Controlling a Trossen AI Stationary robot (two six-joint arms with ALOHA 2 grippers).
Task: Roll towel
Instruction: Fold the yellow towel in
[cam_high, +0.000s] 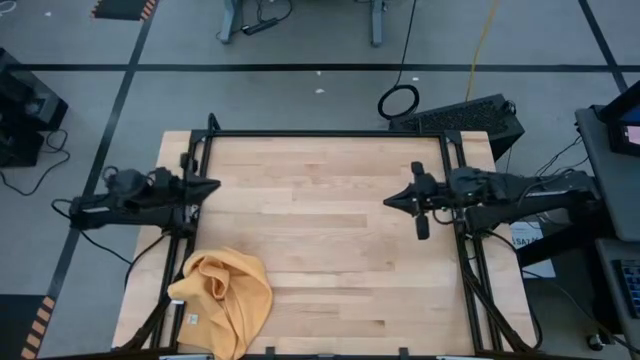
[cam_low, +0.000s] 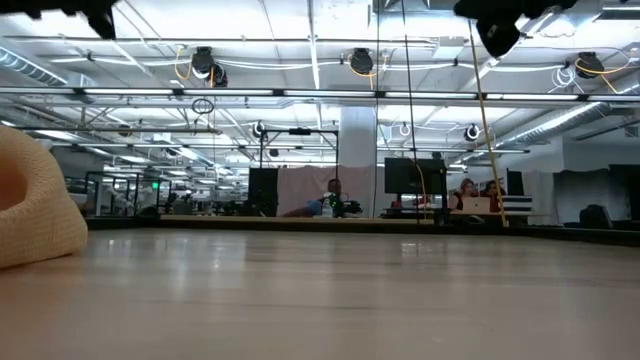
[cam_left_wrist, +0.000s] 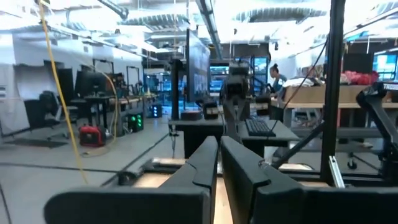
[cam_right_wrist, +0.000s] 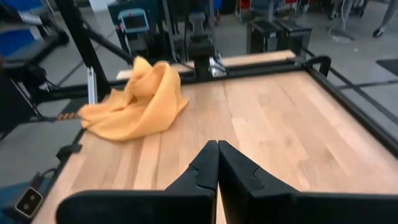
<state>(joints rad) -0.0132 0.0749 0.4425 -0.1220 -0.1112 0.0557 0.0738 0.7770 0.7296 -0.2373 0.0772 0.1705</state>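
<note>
Wooden table (cam_high: 330, 220), black frame around it. Towel (cam_high: 225, 300) crumpled in a heap, near left gripper (cam_high: 210, 186), well apart from right gripper (cam_high: 392, 200). Both grippers closed, empty, off the cloth. Risk: bunched folds give lopsided roll unless flattened first.

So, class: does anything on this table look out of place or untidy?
Yes. The towel lies crumpled in a loose heap at the table's near-left corner, partly over the edge, not flat for rolling. Both grippers, left and right, are shut and hang well clear of it.
</note>
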